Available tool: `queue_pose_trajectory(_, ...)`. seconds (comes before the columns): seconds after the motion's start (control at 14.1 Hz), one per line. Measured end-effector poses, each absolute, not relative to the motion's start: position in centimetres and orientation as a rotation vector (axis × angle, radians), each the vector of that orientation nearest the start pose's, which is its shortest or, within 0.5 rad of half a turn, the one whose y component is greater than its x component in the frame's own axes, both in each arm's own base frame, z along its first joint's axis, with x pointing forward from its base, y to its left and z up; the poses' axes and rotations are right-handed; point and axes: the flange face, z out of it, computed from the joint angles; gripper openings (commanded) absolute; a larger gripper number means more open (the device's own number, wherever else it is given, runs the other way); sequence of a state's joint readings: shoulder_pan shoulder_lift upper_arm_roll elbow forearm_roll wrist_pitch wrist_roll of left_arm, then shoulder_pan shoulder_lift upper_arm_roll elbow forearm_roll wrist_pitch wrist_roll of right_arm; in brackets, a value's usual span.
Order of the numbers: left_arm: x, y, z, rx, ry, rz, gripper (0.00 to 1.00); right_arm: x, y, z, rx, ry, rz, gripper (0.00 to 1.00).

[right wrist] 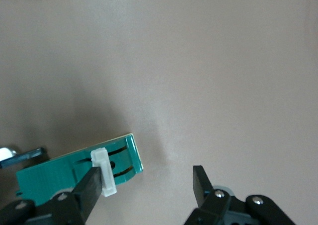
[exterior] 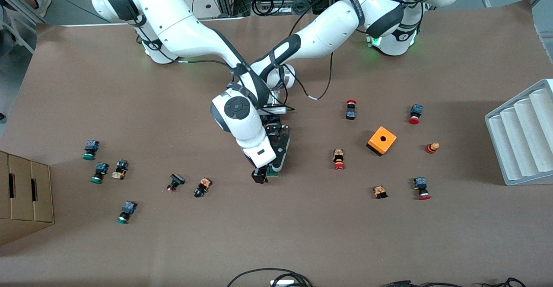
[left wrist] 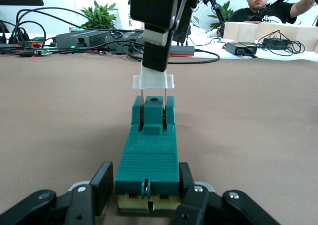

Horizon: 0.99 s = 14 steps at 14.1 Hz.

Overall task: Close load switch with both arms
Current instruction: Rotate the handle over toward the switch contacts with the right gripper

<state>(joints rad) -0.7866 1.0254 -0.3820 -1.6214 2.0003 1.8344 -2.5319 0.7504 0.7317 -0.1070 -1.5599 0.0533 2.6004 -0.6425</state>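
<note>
The load switch (exterior: 273, 173) is a narrow green block lying mid-table. My left gripper (exterior: 278, 162) is shut on one end of its body, with the fingers (left wrist: 102, 181) clamped against both sides of the load switch (left wrist: 148, 153). The white lever tab (left wrist: 153, 81) stands raised on two thin rods over the other end. My right gripper (exterior: 260, 177) hangs over that end and is open. One finger (right wrist: 88, 184) rests against the white lever tab (right wrist: 104, 172) of the load switch (right wrist: 54, 174). The other finger (right wrist: 200, 181) stands well apart over bare table.
Small red- and green-capped push buttons (exterior: 339, 159) lie scattered toward both ends of the table. An orange box with a hole (exterior: 382, 140) sits toward the left arm's end, with a grey ribbed rack (exterior: 520, 136) at that edge. A cardboard box (exterior: 23, 196) stands at the right arm's end.
</note>
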Motion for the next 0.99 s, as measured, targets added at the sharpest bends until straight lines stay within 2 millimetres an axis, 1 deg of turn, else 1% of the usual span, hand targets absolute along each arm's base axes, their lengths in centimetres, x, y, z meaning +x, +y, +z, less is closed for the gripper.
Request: queue_pose_trajectory(0.99, 34.82, -56.14, 5.71, -2.519, -0.102, -1.849, 0.61, 58.63, 45.12, 24.45, -2.516, -1.872, -0.510, 0.82)
